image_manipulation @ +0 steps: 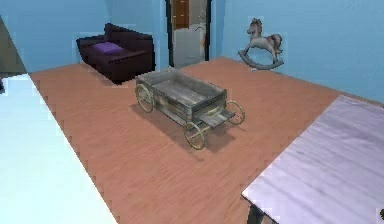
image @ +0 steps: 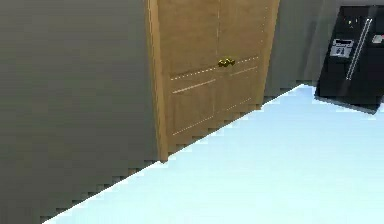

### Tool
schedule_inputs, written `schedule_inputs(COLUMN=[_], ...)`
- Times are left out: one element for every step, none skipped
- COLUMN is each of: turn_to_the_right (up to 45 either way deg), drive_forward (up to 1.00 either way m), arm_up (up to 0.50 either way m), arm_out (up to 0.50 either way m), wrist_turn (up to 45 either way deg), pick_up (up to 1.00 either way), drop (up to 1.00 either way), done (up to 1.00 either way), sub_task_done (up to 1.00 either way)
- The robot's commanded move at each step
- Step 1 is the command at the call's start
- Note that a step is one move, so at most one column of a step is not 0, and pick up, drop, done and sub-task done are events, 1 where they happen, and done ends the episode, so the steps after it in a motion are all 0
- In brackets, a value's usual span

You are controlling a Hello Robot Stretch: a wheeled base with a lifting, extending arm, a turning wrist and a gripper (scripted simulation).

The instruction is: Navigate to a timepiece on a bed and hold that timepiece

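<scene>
A closed wooden double door (image: 210, 70) with brass handles (image: 226, 63) stands ahead in a grey wall in the forward view. In the arm side view a dark sofa (image_manipulation: 117, 52) with a purple cushion (image_manipulation: 108, 47) sits at the far wall. A pale lavender flat surface (image_manipulation: 325, 165) fills the lower right corner of the arm side view.
A black fridge (image: 352, 55) stands at the forward view's right on pale blue floor (image: 270, 170). A wooden toy wagon (image_manipulation: 188, 103) sits mid-floor on reddish boards in the arm side view. A rocking horse (image_manipulation: 262, 45) stands by the blue wall, beside an open doorway (image_manipulation: 190, 30).
</scene>
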Motion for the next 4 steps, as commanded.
schedule_inputs(turn_to_the_right=[0.0,45.0,15.0,0.0], drive_forward=[0.10,0.00,0.00,1.00], arm_up=[0.00,0.00,0.00,0.00], arm_out=[0.00,0.00,0.00,0.00], wrist_turn=[0.0,0.0,0.0,0.0], pick_up=[0.00,0.00,0.00,0.00], drop=[0.00,0.00,0.00,0.00], done=[0.00,0.00,0.00,0.00], sub_task_done=[0.00,0.00,0.00,0.00])
